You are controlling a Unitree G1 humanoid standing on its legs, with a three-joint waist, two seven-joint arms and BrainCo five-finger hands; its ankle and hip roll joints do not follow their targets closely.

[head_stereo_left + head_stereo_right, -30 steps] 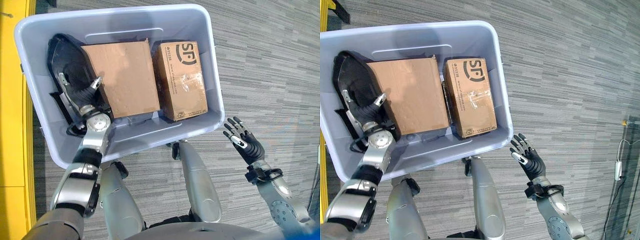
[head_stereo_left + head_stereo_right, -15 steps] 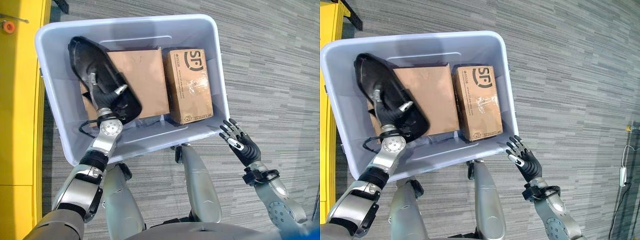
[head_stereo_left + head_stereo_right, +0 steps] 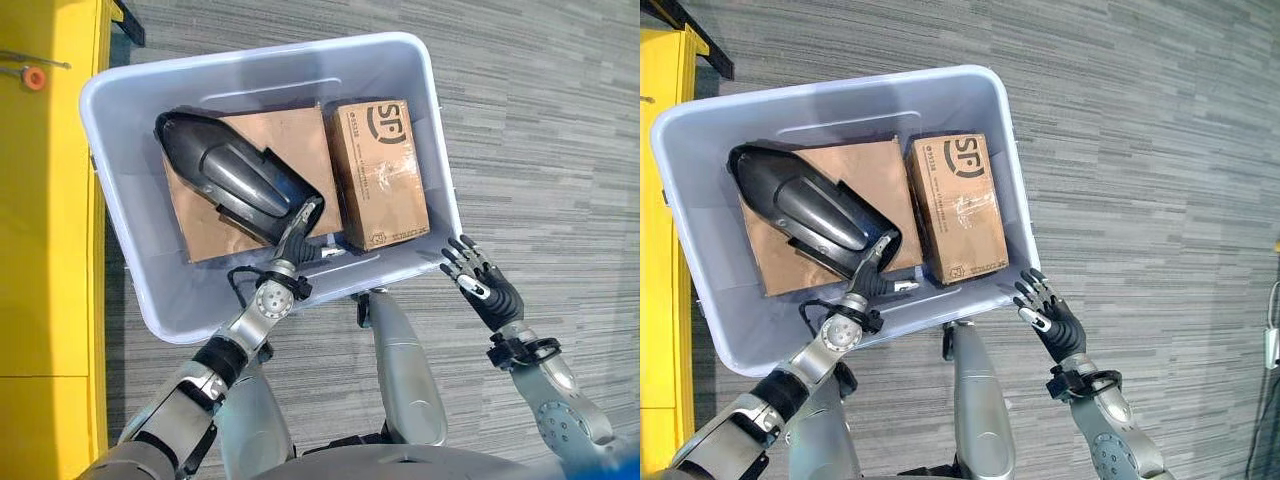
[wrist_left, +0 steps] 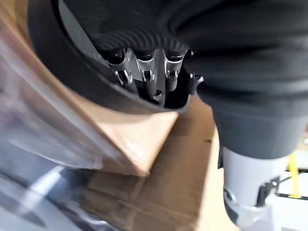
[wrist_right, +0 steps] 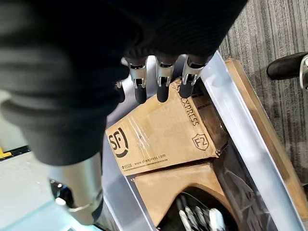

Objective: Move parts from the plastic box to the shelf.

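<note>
Fingers of the left hand (image 3: 297,232) are spread open at the near end of a black moulded part (image 3: 232,184), not gripping it; the left wrist view shows the silver fingers (image 4: 144,72) tucked against the dark inner face of that part, side by side and nearly straight. The part stretches away from those fingertips towards the far left corner of the plastic box (image 3: 130,280), its rounded nose pointing away from the hand. It lies across a flat brown cardboard sheet or box (image 3: 282,140), which sits directly under and beyond the left fingers.

Just to the right of the left fingers stands a smaller cardboard carton (image 3: 381,170), side by side with the flat cardboard and close to the box's right wall. The right hand (image 3: 483,285) hovers outside the box, off its near right corner, with its dark-tipped fingers spread and nearly straight, holding nothing. The fingertips point towards the corner of the box's rim and are very close to it; contact cannot be made out. In the right wrist view the fingers (image 5: 161,79) hang loosely apart, and past them lie the box rim and the small carton (image 5: 159,127).

Grey striped carpet (image 3: 550,120) lies beyond the right fingers, and a yellow structure (image 3: 40,200) runs along the far side of the box from them.
</note>
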